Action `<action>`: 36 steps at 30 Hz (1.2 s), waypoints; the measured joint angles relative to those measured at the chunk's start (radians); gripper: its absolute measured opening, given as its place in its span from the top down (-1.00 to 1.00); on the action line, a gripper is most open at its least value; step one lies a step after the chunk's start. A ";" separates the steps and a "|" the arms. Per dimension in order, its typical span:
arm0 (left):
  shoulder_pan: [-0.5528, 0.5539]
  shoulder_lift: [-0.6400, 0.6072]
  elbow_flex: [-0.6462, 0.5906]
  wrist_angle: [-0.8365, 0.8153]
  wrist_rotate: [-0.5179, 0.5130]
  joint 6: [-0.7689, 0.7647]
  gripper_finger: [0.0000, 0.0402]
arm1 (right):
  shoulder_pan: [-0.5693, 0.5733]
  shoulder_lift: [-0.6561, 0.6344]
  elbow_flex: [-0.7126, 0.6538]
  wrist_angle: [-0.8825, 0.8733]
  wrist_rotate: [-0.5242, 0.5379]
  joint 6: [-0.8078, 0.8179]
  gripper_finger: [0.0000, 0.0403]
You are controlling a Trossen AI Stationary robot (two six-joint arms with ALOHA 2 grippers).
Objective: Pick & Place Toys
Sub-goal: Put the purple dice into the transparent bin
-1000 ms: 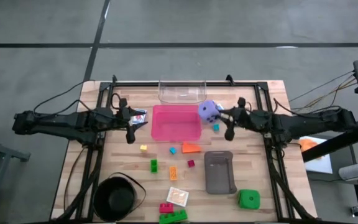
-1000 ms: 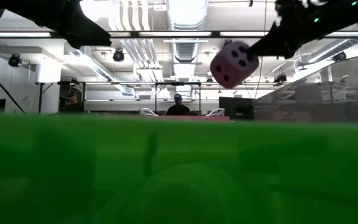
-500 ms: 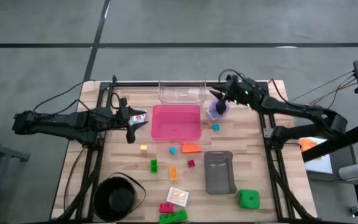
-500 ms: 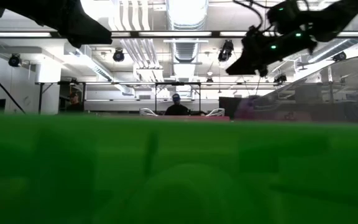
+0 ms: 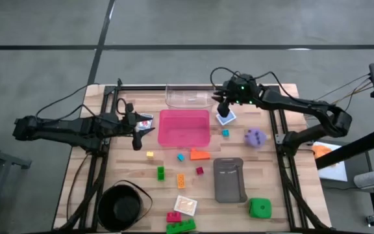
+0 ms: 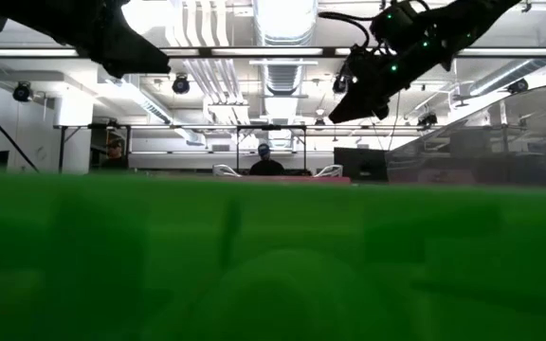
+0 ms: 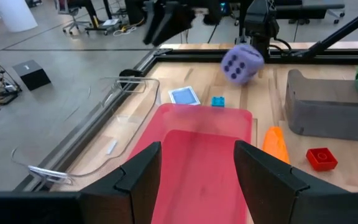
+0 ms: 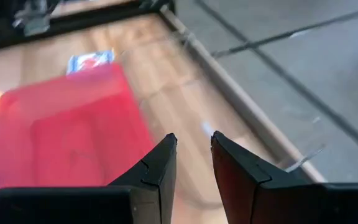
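Observation:
The purple die (image 5: 254,137) sits on the bare table, right of the blue card (image 5: 225,119) and a small blue brick (image 5: 225,132); no gripper touches it. My right gripper (image 5: 221,107) hangs above the table by the clear tray's right end. Its fingers are open by a narrow gap (image 8: 194,149) with nothing between them. My left gripper (image 5: 137,133) waits open at the pink tray's left end, its fingers (image 7: 142,174) wide apart and empty. Several small bricks, an orange card (image 5: 185,205) and the green die (image 5: 260,208) lie on the near half.
The pink tray (image 5: 184,129) stands mid-table and the clear tray (image 5: 189,95) at the far edge. The grey tray (image 5: 229,179) is near right and the black bowl (image 5: 122,207) near left. A green blur fills the low view's lower half (image 6: 273,265) and hides the tabletop.
My right gripper has swung toward the far edge and somewhat left, to the clear tray's right end. The purple die, in the air at its tip a second ago, has dropped to the table and ended farther right, past the blue card.

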 joint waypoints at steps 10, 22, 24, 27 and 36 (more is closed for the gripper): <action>0.000 0.000 0.004 0.008 -0.001 0.008 -0.02 | 0.100 -0.108 -0.008 -0.273 0.041 0.037 0.49; 0.000 0.000 0.000 0.022 -0.003 0.019 -0.02 | 0.220 -0.103 -0.003 -0.474 0.148 0.052 -0.32; 0.000 0.000 0.000 0.021 -0.003 0.020 -0.02 | 0.234 -0.096 0.008 -0.523 0.150 0.059 -0.52; 0.000 0.000 0.000 0.020 -0.003 0.020 -0.02 | 0.265 -0.091 0.026 -0.623 0.150 0.079 -0.76; 0.000 0.000 -0.001 0.019 -0.003 0.027 -0.02 | 0.458 -0.141 0.052 -0.914 0.246 0.220 -0.87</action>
